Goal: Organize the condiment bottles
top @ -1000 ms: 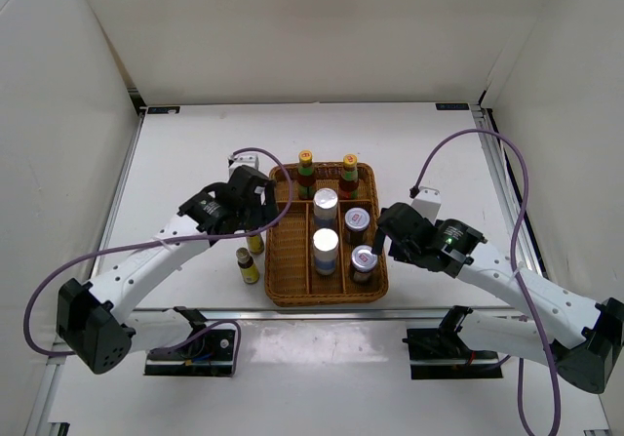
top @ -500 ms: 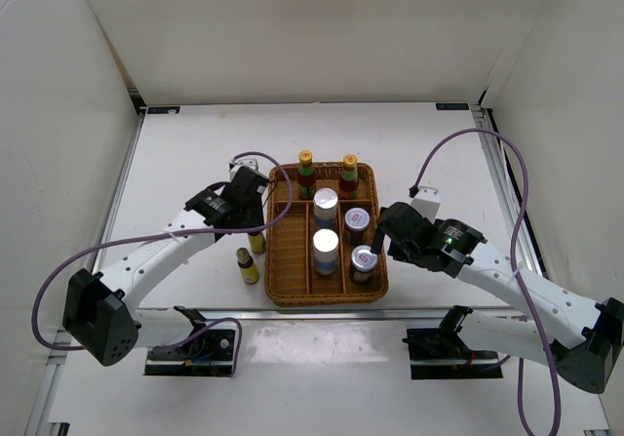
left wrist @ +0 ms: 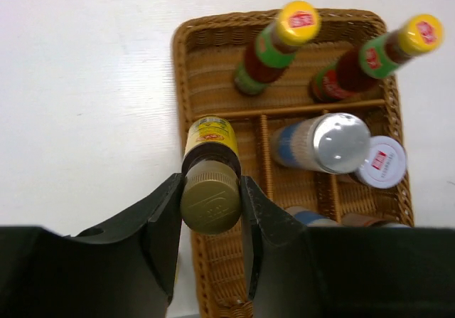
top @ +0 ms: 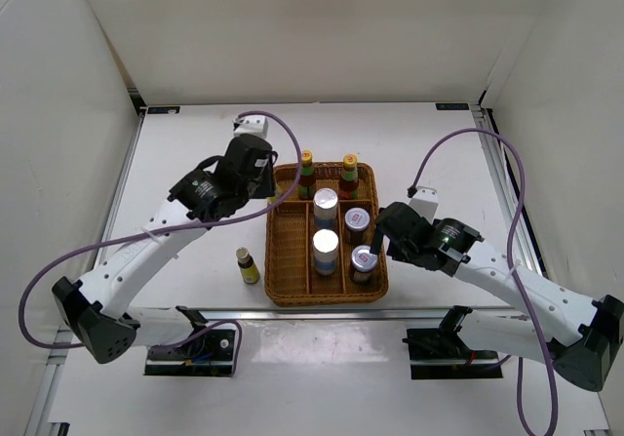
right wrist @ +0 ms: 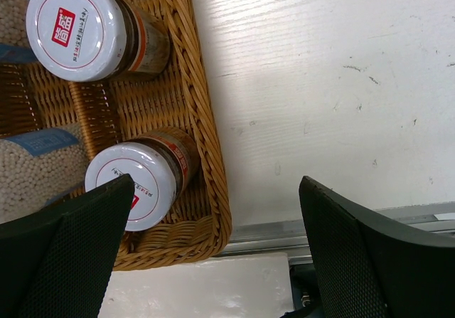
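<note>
The left gripper (left wrist: 210, 198) pinches the tiny yellow brown-capped bottle (left wrist: 210, 141) by its cap, hanging it above the wicker tray's (left wrist: 182, 76) left side, close to the rim. The second tiny bottle (top: 248, 264) stands on the table (top: 195, 163), outside. The right gripper (right wrist: 217, 236) is spread wide beside the tray's near corner. Danger: gripped so high, it could swing, clip rim or divider, and topple.

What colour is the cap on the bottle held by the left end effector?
Brownish gold cap on the bottle; best seen in the left wrist view.
</note>
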Available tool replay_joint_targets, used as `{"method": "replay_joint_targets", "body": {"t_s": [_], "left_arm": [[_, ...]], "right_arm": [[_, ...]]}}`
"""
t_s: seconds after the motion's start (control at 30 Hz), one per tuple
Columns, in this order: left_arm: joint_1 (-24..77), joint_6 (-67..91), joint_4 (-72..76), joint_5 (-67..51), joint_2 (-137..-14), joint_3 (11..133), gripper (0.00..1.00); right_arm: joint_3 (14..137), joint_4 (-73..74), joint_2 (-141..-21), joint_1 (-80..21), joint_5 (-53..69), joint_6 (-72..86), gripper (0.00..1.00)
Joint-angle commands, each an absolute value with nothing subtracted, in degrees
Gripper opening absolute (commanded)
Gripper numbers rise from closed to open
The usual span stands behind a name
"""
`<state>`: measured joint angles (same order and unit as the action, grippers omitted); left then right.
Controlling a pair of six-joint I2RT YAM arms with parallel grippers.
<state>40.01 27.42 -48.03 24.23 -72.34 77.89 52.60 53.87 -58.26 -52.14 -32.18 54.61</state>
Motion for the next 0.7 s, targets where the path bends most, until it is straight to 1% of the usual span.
{"method": "replay_joint_targets", "body": {"t_s": [0.0, 0.23, 0.33, 0.43, 0.63, 0.67], "left_arm": [[42.3, 27.1, -44.7, 24.4, -74.0, 80.1, 0.11], [42.8, 27.6, -39.0, 21.8, -79.7, 77.3, 0.11], [42.8, 27.1, -38.5, 21.3, -83.0, 77.3, 0.16], [42.8, 27.1, -38.0, 21.3, -85.8, 76.7, 0.19], [42.8, 27.1, -37.4, 19.4, -88.3, 75.2, 0.32], [42.8, 27.7, -37.4, 19.4, -88.3, 75.1, 0.38]], "right_arm": [[52.5, 53.3, -58.4, -51.9, -32.9, 54.5, 1.0], [51.9, 53.3, -57.9, -51.9, -32.9, 54.5, 1.0], [51.9, 53.3, -57.4, -51.9, -32.9, 54.5, 1.0], [51.9, 53.3, -57.4, -51.9, -32.9, 54.5, 1.0], [51.9, 53.3, -57.4, -51.9, -32.9, 54.5, 1.0], [51.9, 53.3, -57.4, -51.9, -32.9, 54.5, 1.0]]}}
